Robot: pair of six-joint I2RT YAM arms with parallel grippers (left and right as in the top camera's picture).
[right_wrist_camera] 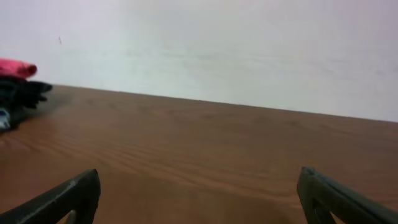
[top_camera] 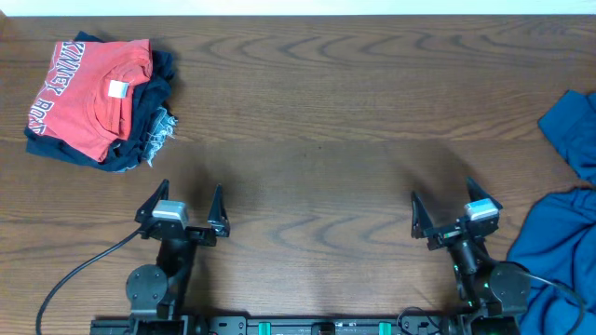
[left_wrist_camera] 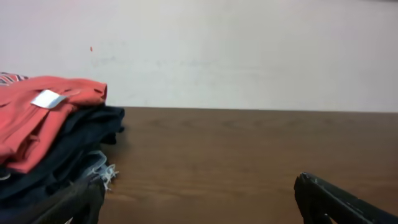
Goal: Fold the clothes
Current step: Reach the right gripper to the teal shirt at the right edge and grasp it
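The clothes (top_camera: 559, 237), a large plain deep-blue garment, lie crumpled at the table's right edge, partly cut off by the overhead view. They spread from the back right down to the front right corner. My right gripper (top_camera: 456, 207) stands open just left of the blue fabric, with nothing between its fingers. Near the front left, my left gripper (top_camera: 184, 197) is open and empty as well. The wrist views show each gripper, left (left_wrist_camera: 199, 199) and right (right_wrist_camera: 199, 193), spread wide over bare wood, and the clothes do not show there.
A folded stack sits at the back left: a red T-shirt with white lettering (top_camera: 88, 93) on top of a dark navy denim piece with a frayed edge (top_camera: 154, 130). The same stack (left_wrist_camera: 50, 130) fills the left of the left wrist view. A pale wall runs behind the table.
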